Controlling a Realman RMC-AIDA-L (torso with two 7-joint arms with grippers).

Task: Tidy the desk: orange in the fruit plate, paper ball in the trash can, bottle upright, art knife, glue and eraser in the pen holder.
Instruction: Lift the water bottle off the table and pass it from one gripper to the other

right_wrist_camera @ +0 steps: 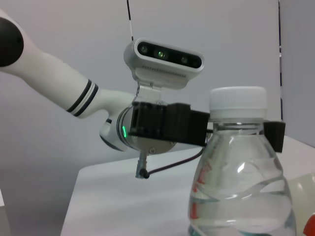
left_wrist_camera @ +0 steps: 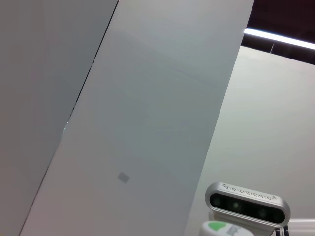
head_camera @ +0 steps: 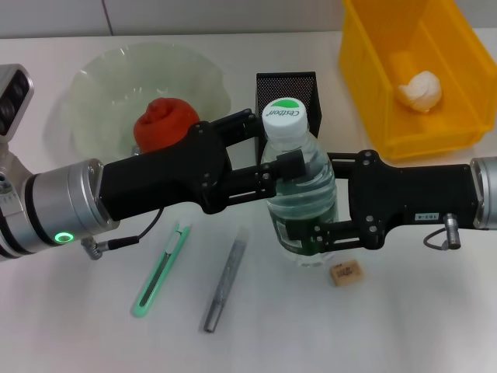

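With two of the six duties settled, noted as follows, largest first. Plain white desk (head_camera: 435,326): bearing everything but the bottle. Bright yellow rectangular plastic trash can (head_camera: 373,70) at the far right: crumpled white paper ball (head_camera: 420,90) inside, so done. Wide translucent pale-green fruit plate (head_camera: 93,85) at the far left: wrinkled red-orange orange (head_camera: 159,124) seated in it, so done. Clear plastic water bottle (head_camera: 299,194) with dark green label and white-green cap: held upright in the air above desk centre, just before the black mesh pen holder (head_camera: 287,84). Left gripper (head_camera: 273,172) clamped on the upper body near the shoulder, right gripper (head_camera: 326,237) closed about the labelled lower body from the other side; judged a two-sided hold to steady it in the air. Not yet filed in the holder, all lying on the desk: slim mint-green art knife (head_camera: 161,270), grey translucent glue stick (head_camera: 225,281), small tan eraser (head_camera: 345,273) just beside the bottle's base.
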